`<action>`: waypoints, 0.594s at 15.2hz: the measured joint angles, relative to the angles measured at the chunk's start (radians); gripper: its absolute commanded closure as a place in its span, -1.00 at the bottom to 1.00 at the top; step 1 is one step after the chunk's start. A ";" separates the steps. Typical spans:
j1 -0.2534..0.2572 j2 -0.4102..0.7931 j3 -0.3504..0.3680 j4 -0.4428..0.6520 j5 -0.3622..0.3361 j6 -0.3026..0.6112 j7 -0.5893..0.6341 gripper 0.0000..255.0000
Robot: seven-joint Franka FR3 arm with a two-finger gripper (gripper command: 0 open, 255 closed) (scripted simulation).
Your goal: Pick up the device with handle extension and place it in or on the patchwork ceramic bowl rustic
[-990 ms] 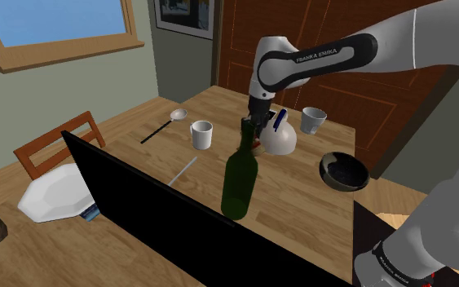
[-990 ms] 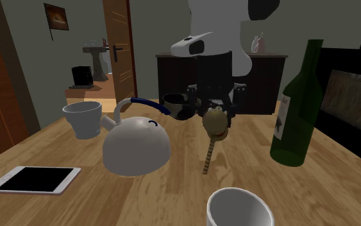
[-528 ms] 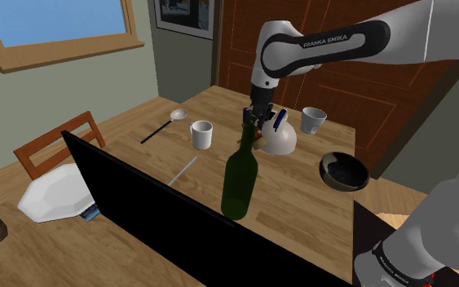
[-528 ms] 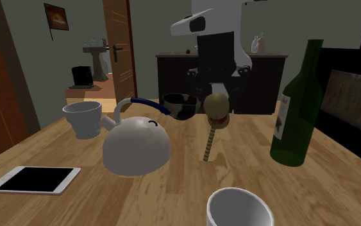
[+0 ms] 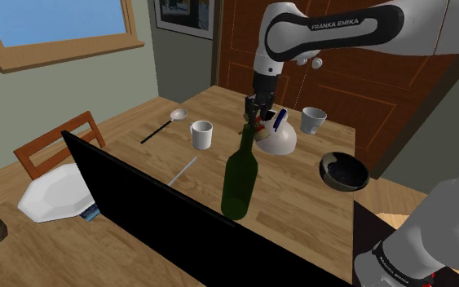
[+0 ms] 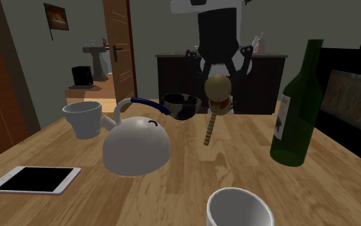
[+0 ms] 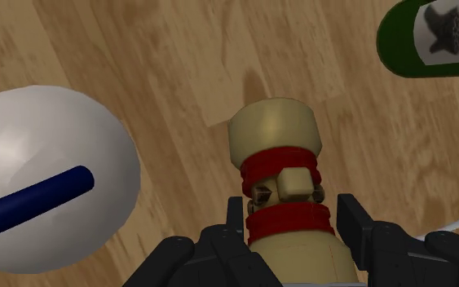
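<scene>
My gripper (image 7: 291, 224) is shut on a tan device (image 7: 278, 167) with two red bands, clasping its body between both fingers. In the second exterior view the device's round head (image 6: 217, 92) hangs under the gripper (image 6: 218, 76) and its thin ribbed handle (image 6: 208, 131) points down, its tip off the wooden table (image 6: 249, 164). From the shoulder view the gripper (image 5: 258, 114) hovers just left of the white kettle (image 5: 276, 140). The bowl (image 5: 343, 171), dark outside with a mottled inside, stands near the table's edge at the shoulder view's right. It shows as a dark bowl (image 6: 182, 106) behind the kettle's blue handle.
A tall green bottle (image 5: 240, 175) stands close beside the gripper, toward the stand. White cups (image 5: 201, 134) (image 5: 313, 120), a spoon (image 5: 170, 121) and a tablet (image 6: 34, 180) lie about. A black panel (image 5: 138, 212) rises along the table's near side. Beyond it stand a chair (image 5: 56, 147) and a white plate (image 5: 56, 196).
The arm has risen straight up with the tan device in its grip; the handle's tip has lifted off the table. Nothing else moved.
</scene>
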 measured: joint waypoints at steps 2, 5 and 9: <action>0.000 -0.002 0.000 0.023 0.000 -0.025 0.002 1.00; 0.000 -0.002 0.000 0.066 -0.001 -0.067 0.007 1.00; -0.001 -0.003 -0.001 0.118 -0.002 -0.120 0.011 1.00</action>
